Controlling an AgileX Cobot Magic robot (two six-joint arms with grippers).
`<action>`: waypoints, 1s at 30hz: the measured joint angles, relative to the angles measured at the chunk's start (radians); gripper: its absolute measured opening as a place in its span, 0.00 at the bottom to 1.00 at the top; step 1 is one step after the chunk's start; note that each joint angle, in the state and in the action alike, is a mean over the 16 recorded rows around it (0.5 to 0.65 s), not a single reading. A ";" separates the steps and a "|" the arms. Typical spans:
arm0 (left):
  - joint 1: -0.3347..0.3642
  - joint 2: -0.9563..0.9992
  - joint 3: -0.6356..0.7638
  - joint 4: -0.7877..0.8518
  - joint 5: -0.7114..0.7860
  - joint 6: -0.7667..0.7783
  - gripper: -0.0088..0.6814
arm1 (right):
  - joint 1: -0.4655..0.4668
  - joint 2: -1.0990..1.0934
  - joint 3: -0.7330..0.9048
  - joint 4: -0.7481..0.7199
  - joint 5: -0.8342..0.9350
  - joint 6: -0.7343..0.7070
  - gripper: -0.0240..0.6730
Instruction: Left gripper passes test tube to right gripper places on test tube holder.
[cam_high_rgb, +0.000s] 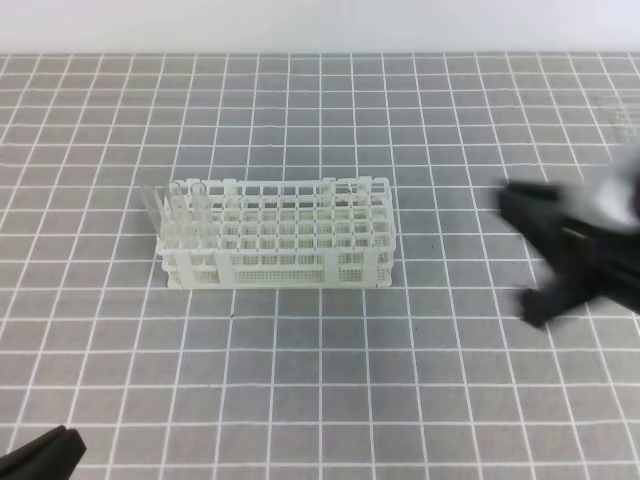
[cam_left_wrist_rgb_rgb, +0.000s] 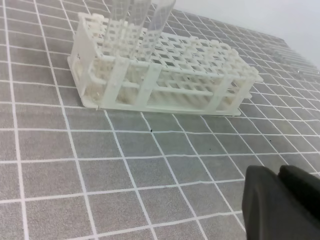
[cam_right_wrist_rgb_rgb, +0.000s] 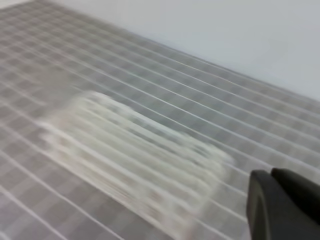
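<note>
The white test tube holder is sitting on the grey gridded counter, a little left of the middle in the high view, its long side facing the camera. Several clear test tubes are standing upright in the holes at its left end, rising above the top lattice; one test tube is showing its open rim there, and the left wrist view is catching the same tubes from close by, at the near end of the rack.

The right pincer is hanging at the right side of the high view, well apart from the holder, blurred and dark. Its jaws are lying clenched together, and nothing is showing between them. In the right wrist view its black fingertips are poking in at the lower right, pressed against each other, with the rack smeared by blur.

The left pincer is peeking in at the bottom left corner of the high view, far from the rack. Its jaws are sitting nearly closed, with nothing visible in them; the left wrist view is showing its tips side by side over bare counter.
</note>
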 joint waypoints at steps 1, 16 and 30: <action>0.000 0.000 0.000 0.000 0.000 0.000 0.05 | -0.030 -0.046 0.046 -0.001 -0.001 0.005 0.02; 0.000 0.000 0.002 0.000 0.000 0.000 0.05 | -0.405 -0.779 0.611 -0.003 -0.033 0.135 0.02; 0.000 0.000 0.000 0.000 0.003 0.000 0.05 | -0.433 -1.035 0.702 -0.017 -0.011 0.182 0.02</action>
